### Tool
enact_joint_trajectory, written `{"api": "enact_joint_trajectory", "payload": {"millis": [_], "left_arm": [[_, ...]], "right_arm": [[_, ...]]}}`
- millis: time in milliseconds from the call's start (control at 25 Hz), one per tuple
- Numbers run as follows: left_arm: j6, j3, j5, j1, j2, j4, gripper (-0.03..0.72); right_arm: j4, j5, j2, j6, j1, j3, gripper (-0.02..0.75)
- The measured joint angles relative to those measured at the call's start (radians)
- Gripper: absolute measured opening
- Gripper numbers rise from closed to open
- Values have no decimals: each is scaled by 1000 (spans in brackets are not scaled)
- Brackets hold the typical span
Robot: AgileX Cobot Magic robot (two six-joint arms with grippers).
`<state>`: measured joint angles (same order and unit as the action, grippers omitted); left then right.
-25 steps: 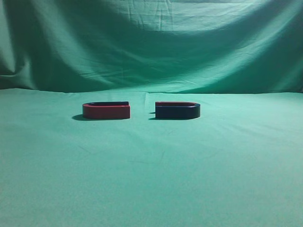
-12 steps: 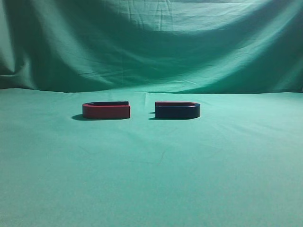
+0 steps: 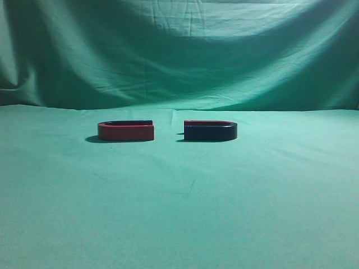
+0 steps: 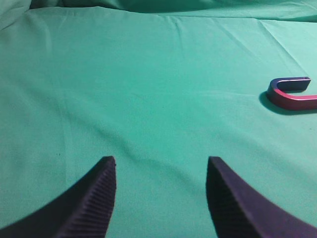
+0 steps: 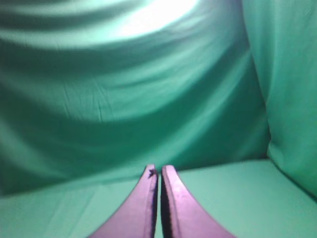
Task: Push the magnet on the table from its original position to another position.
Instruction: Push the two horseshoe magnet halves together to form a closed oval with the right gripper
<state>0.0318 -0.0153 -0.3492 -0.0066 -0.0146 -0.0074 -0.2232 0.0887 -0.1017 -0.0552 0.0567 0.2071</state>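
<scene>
The magnet (image 3: 210,131), dark navy with a reddish inner top rim, lies flat on the green table (image 3: 179,207) right of centre in the exterior view. Neither gripper shows in that view. In the left wrist view my left gripper (image 4: 161,164) is open and empty, low over bare cloth; the navy magnet is out of that view. In the right wrist view my right gripper (image 5: 159,171) is shut with nothing between its fingers and faces the backdrop; no magnet shows there.
A red U-shaped magnet (image 3: 125,131) lies left of the navy one, a small gap between them. It also shows at the right edge of the left wrist view (image 4: 291,95). The draped green backdrop (image 3: 179,50) hangs behind the table.
</scene>
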Motion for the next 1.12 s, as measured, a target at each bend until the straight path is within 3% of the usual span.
{"api": "enact_joint_trajectory", "payload": {"millis": [240, 520, 800, 960, 1120], "left_arm": [[0, 0, 0, 0, 0, 0, 372], [0, 0, 0, 0, 0, 0, 372], [0, 0, 0, 0, 0, 0, 372], [0, 0, 0, 0, 0, 0, 372], [0, 0, 0, 0, 0, 0, 372]], "right_arm": [[8, 294, -370, -1, 0, 254, 0], [-143, 470, -741, -5, 0, 443, 0], [-249, 632, -985, -280, 0, 601, 0], [-238, 679, -1144, -306, 79, 704, 0], [-150, 693, -1310, -224, 176, 818, 0]]}}
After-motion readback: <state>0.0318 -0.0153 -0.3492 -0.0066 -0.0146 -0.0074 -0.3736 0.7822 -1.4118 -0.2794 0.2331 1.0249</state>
